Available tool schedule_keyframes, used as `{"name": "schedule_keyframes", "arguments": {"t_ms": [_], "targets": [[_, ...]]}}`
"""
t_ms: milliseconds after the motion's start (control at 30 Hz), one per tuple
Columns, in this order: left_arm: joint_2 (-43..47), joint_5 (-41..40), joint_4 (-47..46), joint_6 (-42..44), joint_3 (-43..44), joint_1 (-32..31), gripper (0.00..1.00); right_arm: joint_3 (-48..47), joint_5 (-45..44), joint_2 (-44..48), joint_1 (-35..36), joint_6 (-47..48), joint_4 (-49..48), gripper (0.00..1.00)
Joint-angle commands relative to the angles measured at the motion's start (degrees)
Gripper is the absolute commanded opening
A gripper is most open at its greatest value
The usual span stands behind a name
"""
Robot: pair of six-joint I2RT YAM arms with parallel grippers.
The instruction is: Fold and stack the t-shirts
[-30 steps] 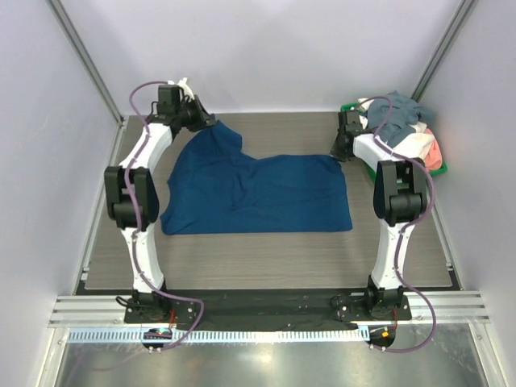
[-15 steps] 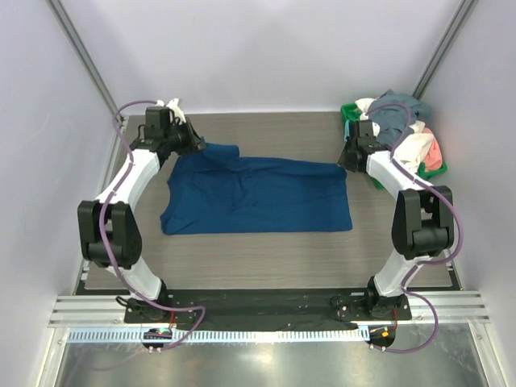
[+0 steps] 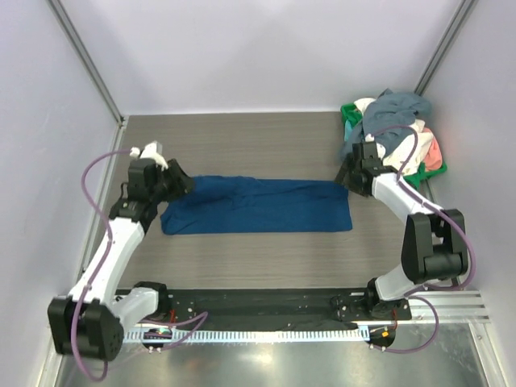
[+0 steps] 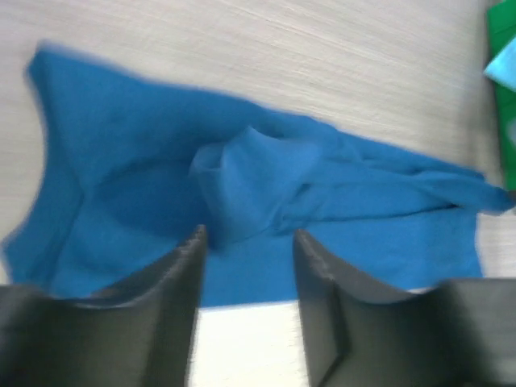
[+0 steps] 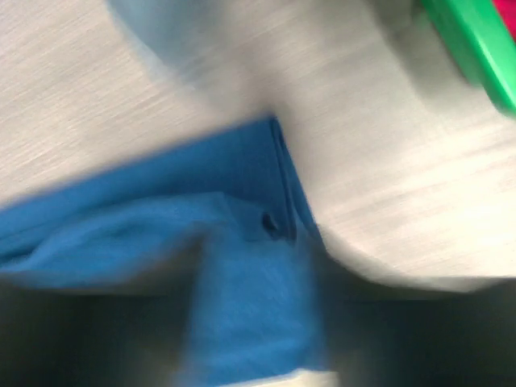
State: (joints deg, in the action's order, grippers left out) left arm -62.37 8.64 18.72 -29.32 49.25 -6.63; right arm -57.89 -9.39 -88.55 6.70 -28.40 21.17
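Note:
A dark navy-blue t-shirt (image 3: 258,205) lies folded lengthwise into a long strip in the middle of the table. My left gripper (image 3: 184,185) is at the strip's left end. In the left wrist view the left gripper (image 4: 248,238) is open, and the rumpled blue cloth (image 4: 258,173) lies just past its fingertips, not between them. My right gripper (image 3: 347,176) is low over the strip's far right corner. The right wrist view is blurred, but the right gripper (image 5: 258,274) has its jaws wide apart over the shirt's hemmed corner (image 5: 278,173).
A green basket (image 3: 348,113) at the back right holds a heap of other t-shirts (image 3: 399,121), grey-blue, white and salmon-pink. Its green wall (image 5: 476,48) shows close to the right gripper and at the far right of the left wrist view (image 4: 504,89). Bare wood table (image 3: 242,145) lies behind the strip.
Both arms pulled the shirt's far edge toward the near side, folding it over into a narrow strip. Both grippers then went from shut to open and let go of the cloth.

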Motion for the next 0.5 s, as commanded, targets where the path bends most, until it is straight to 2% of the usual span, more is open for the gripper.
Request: {"name": "schedule_keyframes", "arguments": {"t_ms": [0, 67, 233, 367, 467], "targets": [[8.5, -8.2, 2.3, -5.9, -4.9, 0.0, 0.57, 3.1, -1.4, 6.5, 0.4, -2.0, 0.5, 0.78], [11.9, -10.7, 3.7, -7.5, -6.4, 0.0, 0.64, 3.5, -1.2, 7.9, 0.4, -2.0, 0.5, 0.86], [15.1, -13.5, 4.7, -8.6, -7.2, -0.1, 0.61, 2.6, 1.8, 11.5, 2.4, -2.4, 0.6, 0.87], [10.4, -12.9, 2.9, -10.9, -8.6, -1.0, 0.57, -0.3, 3.7, 8.4, 6.2, -1.8, -0.1, 0.87], [5.6, -14.8, 0.7, -11.6, -9.3, -5.0, 0.56, -2.3, 5.4, 3.8, 8.2, -0.7, -1.6, 0.87]]}}
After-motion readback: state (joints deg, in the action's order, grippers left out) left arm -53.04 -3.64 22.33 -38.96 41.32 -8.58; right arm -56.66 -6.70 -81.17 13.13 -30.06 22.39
